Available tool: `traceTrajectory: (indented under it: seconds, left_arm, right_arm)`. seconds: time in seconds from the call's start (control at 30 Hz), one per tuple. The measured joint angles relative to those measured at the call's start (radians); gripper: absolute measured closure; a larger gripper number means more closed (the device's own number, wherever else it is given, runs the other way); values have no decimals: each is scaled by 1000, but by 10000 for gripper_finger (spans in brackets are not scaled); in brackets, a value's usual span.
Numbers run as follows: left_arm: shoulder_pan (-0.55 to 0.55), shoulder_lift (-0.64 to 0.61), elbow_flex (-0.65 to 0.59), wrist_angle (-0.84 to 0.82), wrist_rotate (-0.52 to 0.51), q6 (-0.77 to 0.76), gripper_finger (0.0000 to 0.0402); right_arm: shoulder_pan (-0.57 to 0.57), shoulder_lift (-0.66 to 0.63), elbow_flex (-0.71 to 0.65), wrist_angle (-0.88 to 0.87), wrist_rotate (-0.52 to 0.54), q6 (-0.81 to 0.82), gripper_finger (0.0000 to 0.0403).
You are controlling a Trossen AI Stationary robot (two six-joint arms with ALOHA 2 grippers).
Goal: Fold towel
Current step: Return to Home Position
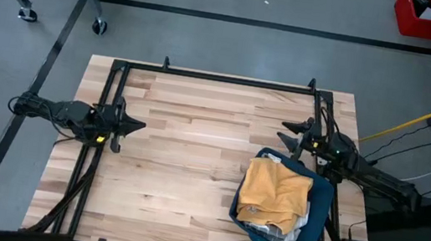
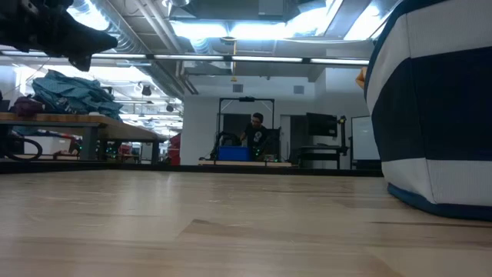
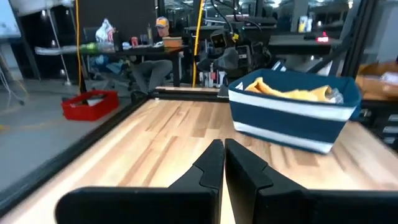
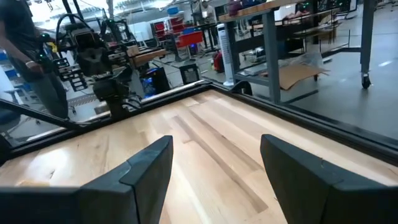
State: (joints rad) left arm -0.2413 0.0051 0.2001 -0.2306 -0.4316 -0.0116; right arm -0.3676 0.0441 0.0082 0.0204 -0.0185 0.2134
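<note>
- Shows the yellow towel [image 1: 275, 192] lying crumpled on top inside the blue bin [image 1: 314, 229], with an edge of a gray towel [image 1: 282, 234] peeking out beneath it.
- Places the bin on the right side of the wooden table [image 1: 184, 167].
- Finds the right gripper [image 1: 285, 132] just beside the bin's rim, apart from the towel, fingers spread wide and gripping nothing.
- Finds the left gripper [image 1: 140, 125] at the table's left side, well apart from bin and towel, fingers pressed together on nothing.
- Catches a seated person [image 3: 152, 65] in the room beyond the table.
</note>
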Motion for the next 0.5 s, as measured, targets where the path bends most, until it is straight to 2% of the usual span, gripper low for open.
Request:
traceTrajectory:
  seconds: [0.2,0.4,0.5]
  left_arm:
    - [0,0,0,-73,-1,76,394]
    - [0,0,-1,-227,-2,38,394]
    - [0,0,-29,-186,-4,39,394]
  right_arm:
    - [0,0,0,-3,0,-4,155]
    - [0,0,0,-4,0,-3,155]
    - [0,0,0,-4,0,8,155]
